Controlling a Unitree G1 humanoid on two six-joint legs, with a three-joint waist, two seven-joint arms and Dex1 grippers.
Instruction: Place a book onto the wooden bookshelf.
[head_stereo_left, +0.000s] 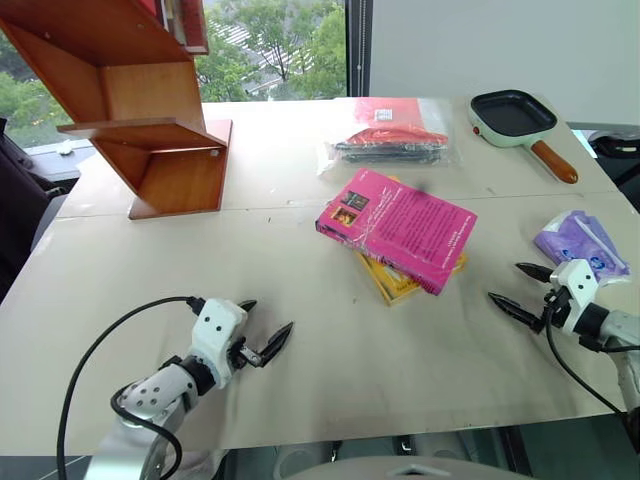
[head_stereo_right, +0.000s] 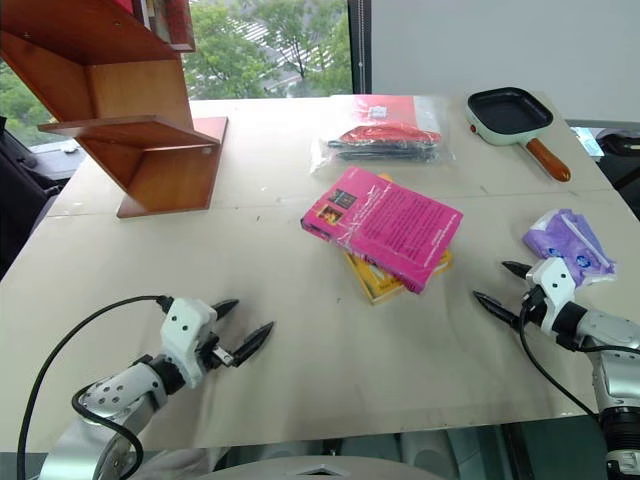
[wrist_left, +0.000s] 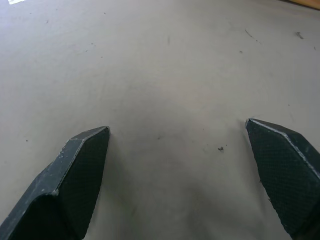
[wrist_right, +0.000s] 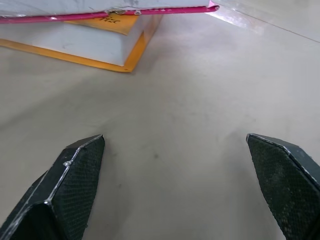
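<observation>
The book (head_stereo_left: 400, 228), thick and magenta-pink, lies flat at the table's middle on top of a yellow book (head_stereo_left: 392, 284). In the right wrist view its pink edge (wrist_right: 100, 16) overhangs the yellow book (wrist_right: 75, 47). The wooden bookshelf (head_stereo_left: 150, 120), reddish-brown with slanted boards, stands at the far left of the table. My left gripper (head_stereo_left: 272, 314) hovers open over bare table near the front left, well short of the book. My right gripper (head_stereo_left: 504, 281) is open at the front right, pointing toward the books, with nothing between its fingers.
A clear plastic bag of red and black items (head_stereo_left: 390, 140) lies behind the books. A black frying pan with a wooden handle (head_stereo_left: 513, 115) sits at the far right. A purple packet (head_stereo_left: 580, 243) lies just beyond my right gripper. The beige table (head_stereo_left: 300, 250) has a seam across it.
</observation>
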